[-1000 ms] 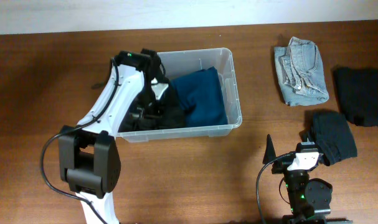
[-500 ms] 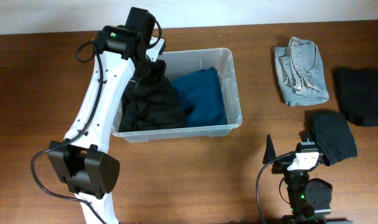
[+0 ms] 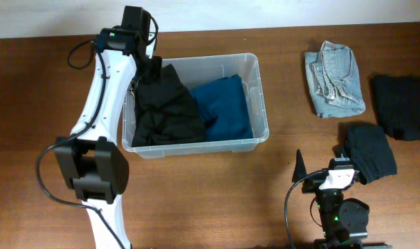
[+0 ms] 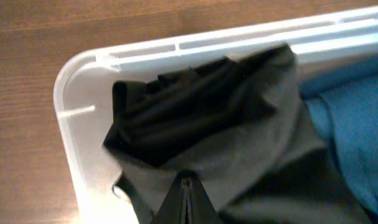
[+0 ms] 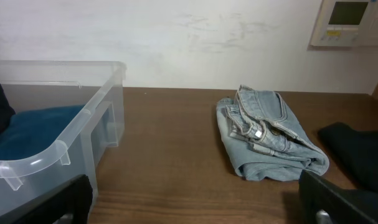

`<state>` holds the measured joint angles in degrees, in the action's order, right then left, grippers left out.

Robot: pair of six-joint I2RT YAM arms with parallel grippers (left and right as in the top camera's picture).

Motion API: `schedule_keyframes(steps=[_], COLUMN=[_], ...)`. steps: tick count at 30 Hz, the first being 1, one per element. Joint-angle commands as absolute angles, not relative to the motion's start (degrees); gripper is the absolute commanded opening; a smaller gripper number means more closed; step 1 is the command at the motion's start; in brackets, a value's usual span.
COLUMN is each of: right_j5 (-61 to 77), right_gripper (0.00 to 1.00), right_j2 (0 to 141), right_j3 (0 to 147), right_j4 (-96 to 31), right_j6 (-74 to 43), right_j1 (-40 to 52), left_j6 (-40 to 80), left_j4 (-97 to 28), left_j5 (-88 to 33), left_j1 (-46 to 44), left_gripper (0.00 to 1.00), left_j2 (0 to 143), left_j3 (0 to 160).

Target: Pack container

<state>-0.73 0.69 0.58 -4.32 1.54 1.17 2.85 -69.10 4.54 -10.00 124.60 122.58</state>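
The container (image 3: 264,104) is a clear plastic bin in the middle of the table. A black garment (image 3: 165,111) fills its left half and a blue garment (image 3: 227,107) its right half. My left gripper (image 3: 154,67) hangs over the bin's back left corner, just above the black garment. In the left wrist view its fingers (image 4: 186,182) are pressed together, the black garment (image 4: 207,118) and the container's corner rim (image 4: 67,118) below them and nothing seen between them. My right gripper (image 3: 322,166) rests open near the front edge, right of the bin, with nothing in it (image 5: 192,211).
Folded light-blue jeans (image 3: 334,77) lie at the back right, also in the right wrist view (image 5: 269,134). A black garment (image 3: 403,104) lies at the far right and another dark folded one (image 3: 370,151) just by my right gripper. A wall runs behind the table.
My left arm has risen out of the bin's left half and swung back to its back left corner. The black garment now lies uncovered, bunched toward that corner. The right arm has stayed put.
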Motion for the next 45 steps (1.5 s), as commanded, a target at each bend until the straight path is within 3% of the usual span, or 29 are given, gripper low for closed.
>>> schedule_keyframes(steps=[1,18,33,38,39,41,43,45], right_j5=[-0.62,-0.62,-0.62,-0.62,-0.62,-0.62,-0.62,-0.62], right_gripper=[0.98,0.98,0.98,0.98,0.98,0.98,0.98,0.98], right_j2=[0.21,0.21,0.21,0.21,0.21,0.21,0.21,0.21], right_j3=[0.32,0.32,0.32,0.32,0.32,0.32,0.32,0.32], right_j4=[-4.69,-4.69,-4.69,-4.69,-4.69,-4.69,-4.69,-4.69], right_j6=[1.5,1.5,1.5,1.5,1.5,1.5,1.5,1.5], right_j1=[1.54,1.54,1.54,1.54,1.54,1.54,1.54,1.54], left_j6=[3.03,2.98,3.03,3.01,3.01,3.03,3.03,3.03], left_j4=[-68.1,-67.94,-69.97,-70.08,-70.11,-70.35,-71.05,-71.9], left_j5=[5.19,4.84,3.86,3.88,3.88,3.86,3.66,2.57], left_j1=[-10.07,-10.07,-10.11,-10.07,-10.07,-10.07,-10.07,-10.07], left_gripper=[0.01,0.0,0.01,0.14,0.2,0.43,0.49,0.69], left_j2=[127.15,136.94,127.74,121.47,120.14,117.91,115.96,114.26], left_j3=[122.83,122.83,126.48,127.09,127.09,127.09,127.09,127.09])
